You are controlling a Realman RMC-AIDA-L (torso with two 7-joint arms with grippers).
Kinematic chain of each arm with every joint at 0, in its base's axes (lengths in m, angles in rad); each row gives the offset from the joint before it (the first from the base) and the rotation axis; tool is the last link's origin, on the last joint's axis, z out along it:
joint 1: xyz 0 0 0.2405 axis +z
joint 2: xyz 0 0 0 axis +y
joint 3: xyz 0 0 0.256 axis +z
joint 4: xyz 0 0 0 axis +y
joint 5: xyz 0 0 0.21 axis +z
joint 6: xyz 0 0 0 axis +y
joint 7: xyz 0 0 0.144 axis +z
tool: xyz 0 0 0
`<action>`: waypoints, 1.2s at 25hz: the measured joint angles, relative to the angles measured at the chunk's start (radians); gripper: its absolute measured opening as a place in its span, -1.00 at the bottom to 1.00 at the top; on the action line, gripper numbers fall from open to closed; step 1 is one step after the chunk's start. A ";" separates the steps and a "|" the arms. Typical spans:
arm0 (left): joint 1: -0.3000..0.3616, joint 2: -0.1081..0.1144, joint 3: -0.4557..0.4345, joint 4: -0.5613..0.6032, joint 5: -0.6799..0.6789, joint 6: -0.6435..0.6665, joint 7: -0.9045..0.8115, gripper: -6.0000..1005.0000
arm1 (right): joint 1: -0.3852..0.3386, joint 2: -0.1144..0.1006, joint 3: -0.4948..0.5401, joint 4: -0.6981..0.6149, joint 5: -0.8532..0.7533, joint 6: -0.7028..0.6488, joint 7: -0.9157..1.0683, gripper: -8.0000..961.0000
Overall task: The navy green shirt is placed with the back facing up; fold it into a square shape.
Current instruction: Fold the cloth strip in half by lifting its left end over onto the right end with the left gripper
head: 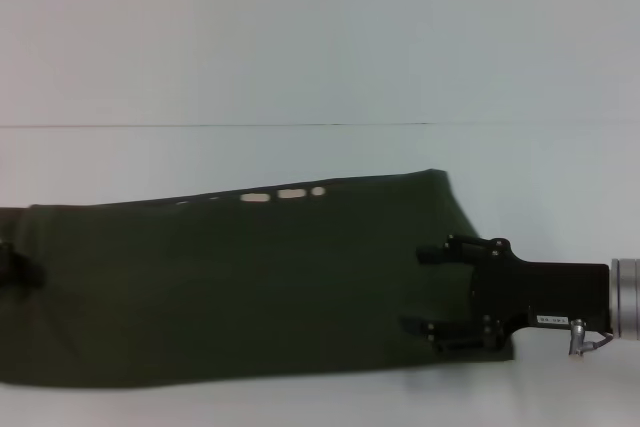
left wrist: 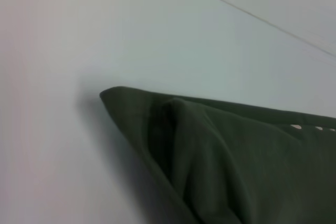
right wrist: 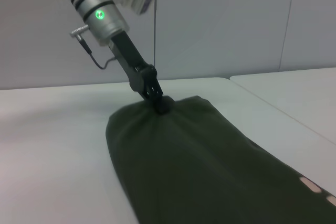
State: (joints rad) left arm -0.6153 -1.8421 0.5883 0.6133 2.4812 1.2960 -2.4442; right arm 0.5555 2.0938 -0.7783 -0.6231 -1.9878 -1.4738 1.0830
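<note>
Pinching shirt [head: 240, 287] end — left claw [right wrist: 161, 104]

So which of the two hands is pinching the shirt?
The left hand, shut on the bunched end of the navy green shirt; the right hand lies open over the opposite end.

The head camera looks forward and down on the table [head: 300, 57]. The left wrist camera sits close over the shirt [left wrist: 236, 166] at its left end. The right wrist camera looks along the shirt toward the left gripper [right wrist: 163, 106].
</note>
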 joint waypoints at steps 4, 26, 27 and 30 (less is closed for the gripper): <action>-0.006 0.034 -0.071 0.044 0.090 0.073 -0.001 -0.83 | -0.002 0.000 -0.005 -0.001 0.000 -0.001 0.000 0.93; -0.093 0.035 -0.114 0.129 -0.032 0.392 -0.132 -0.84 | -0.020 0.000 -0.003 0.001 -0.001 0.008 -0.021 0.93; -0.100 0.028 -0.115 0.125 -0.058 0.403 -0.147 -0.84 | -0.022 0.000 -0.003 0.002 -0.001 0.008 -0.021 0.93; -0.114 -0.008 -0.115 0.113 -0.156 0.414 -0.198 -0.84 | -0.027 0.000 -0.003 0.005 0.000 0.008 -0.028 0.93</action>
State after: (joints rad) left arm -0.7295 -1.8499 0.4736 0.7264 2.3252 1.7101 -2.6421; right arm 0.5290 2.0940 -0.7815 -0.6184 -1.9880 -1.4663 1.0552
